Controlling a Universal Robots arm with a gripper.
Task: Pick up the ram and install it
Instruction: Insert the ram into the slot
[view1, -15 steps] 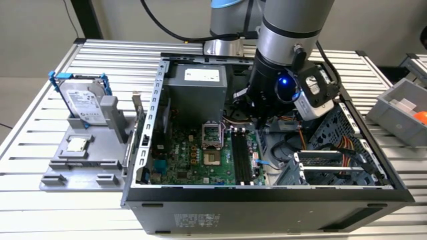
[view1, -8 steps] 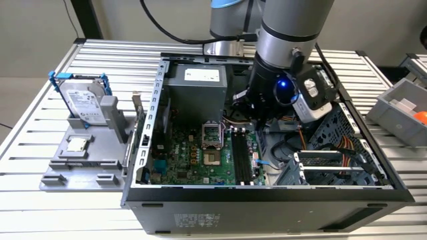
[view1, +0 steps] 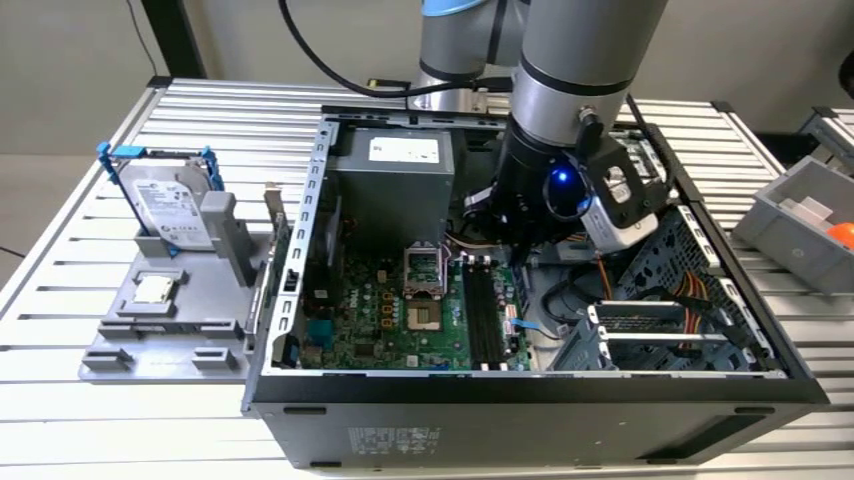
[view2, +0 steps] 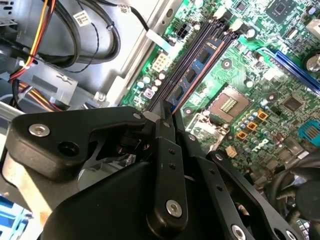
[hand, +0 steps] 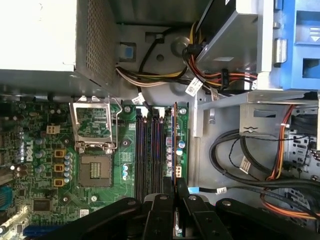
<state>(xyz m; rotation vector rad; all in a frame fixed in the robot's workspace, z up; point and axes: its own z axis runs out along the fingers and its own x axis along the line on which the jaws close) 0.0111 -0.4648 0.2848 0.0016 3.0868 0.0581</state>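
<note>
One arm (view1: 574, 60) is reaching down into the one open computer case (view1: 534, 410), and one ram (hand: 175, 145) is standing on edge at the motherboard (hand: 50, 165), lined up with the long black slots (hand: 150, 150) just beside it. I'm making out at least two pairs of those slots, though a sure count is hard. The gripper (hand: 175, 192) is pinching the ram between its two fingers (hand: 167, 200), and that end of the stick is getting swallowed by them, so whether it's fully seated is beyond telling. In the second wrist view the ram (view2: 192, 75) is running straight away from the gripper (view2: 165, 120), its long axis following the slots, chips facing sideways. One processor socket (hand: 95, 170) is sitting beyond the slots. Towards the exterior view's left, one hard drive (view1: 167, 205) is standing upright, well apart.
</note>
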